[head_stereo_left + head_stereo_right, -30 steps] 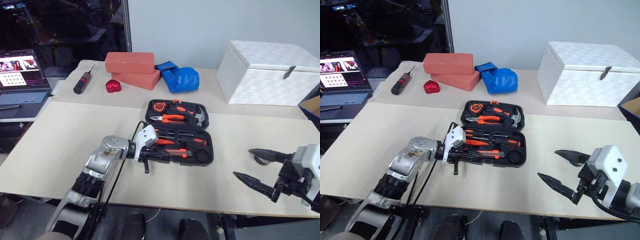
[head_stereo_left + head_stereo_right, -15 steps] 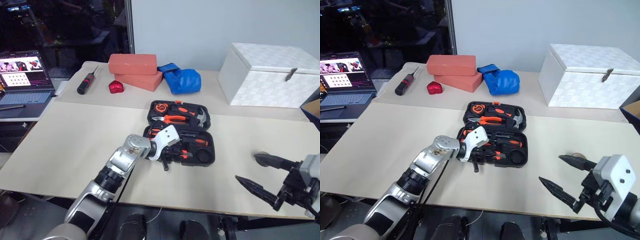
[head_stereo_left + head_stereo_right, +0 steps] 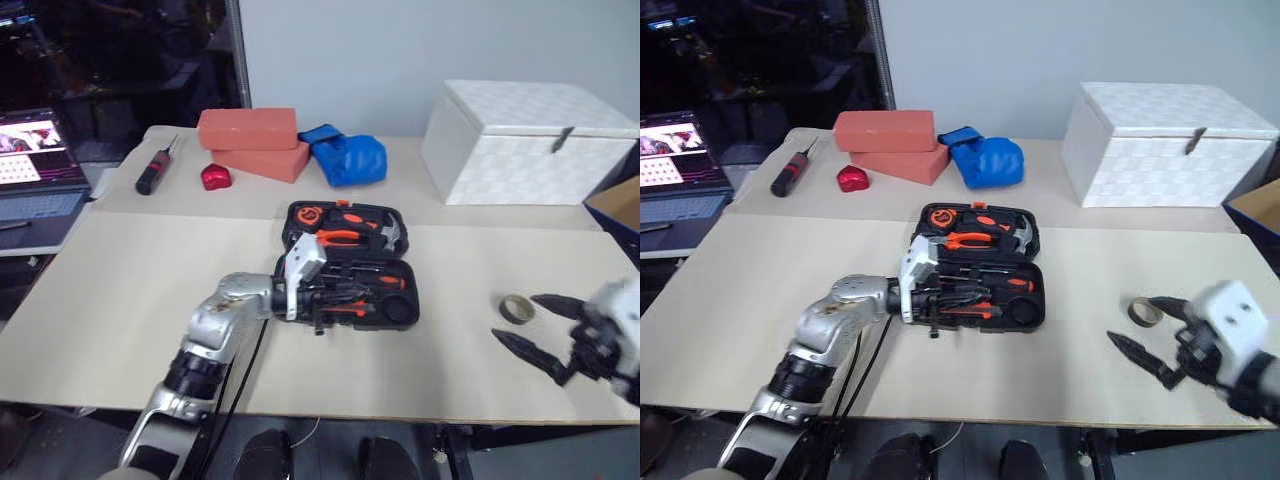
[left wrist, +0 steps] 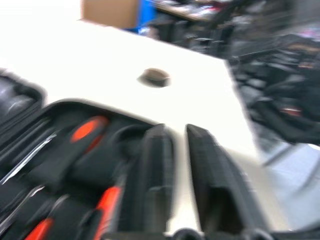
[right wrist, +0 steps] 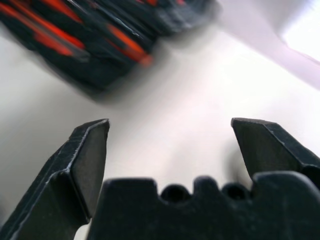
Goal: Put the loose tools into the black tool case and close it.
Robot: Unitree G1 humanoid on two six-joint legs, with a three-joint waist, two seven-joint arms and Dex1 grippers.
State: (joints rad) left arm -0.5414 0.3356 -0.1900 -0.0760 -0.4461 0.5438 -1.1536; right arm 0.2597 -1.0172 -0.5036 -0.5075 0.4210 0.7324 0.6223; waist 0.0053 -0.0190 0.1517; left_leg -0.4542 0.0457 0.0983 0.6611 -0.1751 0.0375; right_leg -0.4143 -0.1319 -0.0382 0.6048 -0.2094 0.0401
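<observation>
- The black tool case (image 3: 350,262) lies open near the middle of the worktop (image 3: 120,290), both halves flat, the lid half toward the far edge and the tray half toward the near edge.
- Orange-and-black tools (image 3: 345,293) sit in the moulded slots of the near half; pliers (image 3: 338,236) and a hammer (image 3: 390,232) with orange grips and a small tape measure (image 3: 303,212) sit in the far half. Which screwdriver is in which slot cannot be told.
- The left gripper (image 3: 318,300) hangs over the left end of the near half, pointing across the case toward the right edge. In the left wrist view its two fingers (image 4: 155,170) stand close together with a narrow gap between them, and nothing can be seen held there.
- The right gripper (image 3: 1148,336) is near the right end of the worktop's near edge, well apart from the case. Its fingers (image 5: 87,150) are spread wide with only bare worktop between them.
- A small grey-brown tape ring (image 3: 515,307) lies on the worktop just beside the right gripper's far finger; whether they touch cannot be told.
- Along the far edge, from left to right: a dark screwdriver (image 3: 153,170), a small red object (image 3: 215,177), two stacked red bricks (image 3: 250,140), a crumpled blue cloth (image 3: 348,157) and a large white quilted box (image 3: 530,140) with its lid down.
- A laptop (image 3: 35,165) with its screen lit stands beyond the worktop's left edge.
- A cardboard box corner (image 3: 615,205) shows past the right edge.
</observation>
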